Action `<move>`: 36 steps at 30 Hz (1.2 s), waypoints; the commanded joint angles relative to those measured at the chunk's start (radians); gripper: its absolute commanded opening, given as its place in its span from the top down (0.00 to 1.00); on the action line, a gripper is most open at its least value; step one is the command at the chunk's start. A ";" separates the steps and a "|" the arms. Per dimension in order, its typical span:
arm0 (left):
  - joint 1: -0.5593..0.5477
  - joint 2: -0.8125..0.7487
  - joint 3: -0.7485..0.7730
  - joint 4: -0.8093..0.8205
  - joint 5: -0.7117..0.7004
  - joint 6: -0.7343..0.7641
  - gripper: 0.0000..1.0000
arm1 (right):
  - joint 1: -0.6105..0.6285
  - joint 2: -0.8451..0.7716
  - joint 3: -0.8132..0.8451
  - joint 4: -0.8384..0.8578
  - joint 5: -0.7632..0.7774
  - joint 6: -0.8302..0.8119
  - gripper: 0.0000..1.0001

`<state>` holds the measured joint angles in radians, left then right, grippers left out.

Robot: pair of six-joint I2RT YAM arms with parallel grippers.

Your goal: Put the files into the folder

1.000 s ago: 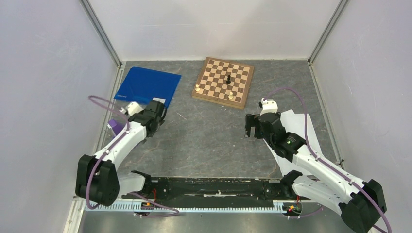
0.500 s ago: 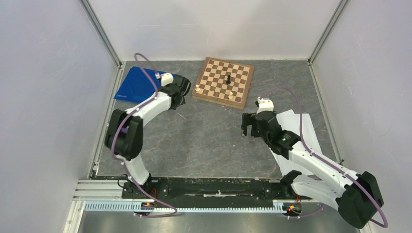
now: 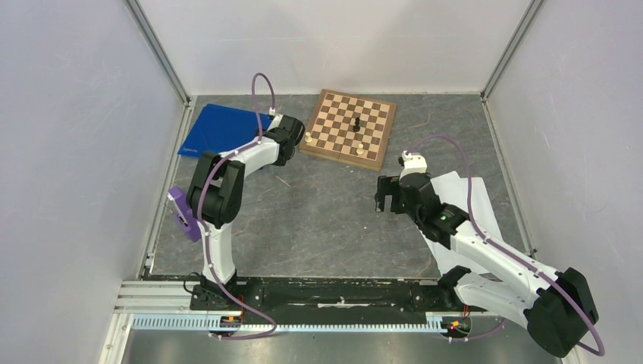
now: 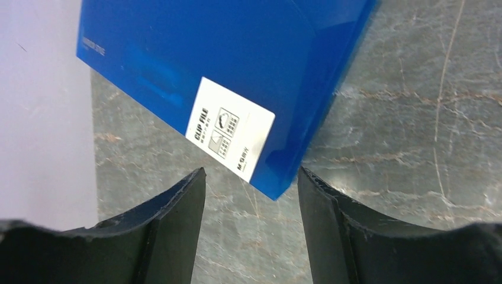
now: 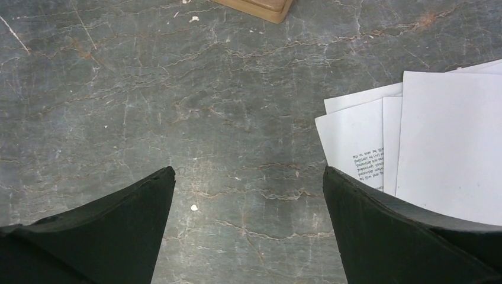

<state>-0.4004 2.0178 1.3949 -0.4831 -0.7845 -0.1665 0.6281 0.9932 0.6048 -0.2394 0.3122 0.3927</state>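
Note:
The blue folder point(image 3: 224, 127) lies shut at the far left of the table. In the left wrist view its near corner point(image 4: 278, 177), with a white label point(image 4: 231, 136), points between my fingertips. My left gripper point(image 3: 279, 150) point(image 4: 251, 173) hangs over that corner, its jaws apart and empty, touching nothing. The files point(image 3: 464, 191) are loose white sheets on the right, partly under my right arm. My right gripper point(image 3: 387, 196) point(image 5: 248, 170) is wide open over bare table, with the sheets point(image 5: 438, 142) just to its right.
A wooden chessboard point(image 3: 349, 127) with a few pieces stands at the far centre, close to the right of the left gripper; its corner point(image 5: 260, 7) shows in the right wrist view. Enclosure walls point(image 3: 91, 152) rise close to the folder's left side.
My left arm has swung out and forward to the folder's right near corner, and its jaws have narrowed. The right gripper has drifted slightly left, still open.

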 commanded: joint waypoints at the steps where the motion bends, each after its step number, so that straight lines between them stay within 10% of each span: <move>1: 0.017 0.029 0.057 0.063 -0.049 0.159 0.36 | -0.010 -0.011 -0.020 0.040 0.002 0.000 0.01; 36: 0.026 0.064 -0.005 0.098 -0.069 0.218 0.46 | -0.034 0.005 -0.058 0.055 -0.014 -0.002 0.01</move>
<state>-0.3790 2.0758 1.3861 -0.4129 -0.7906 -0.0040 0.6037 1.0019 0.5571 -0.2214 0.3023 0.3923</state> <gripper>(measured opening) 0.554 0.986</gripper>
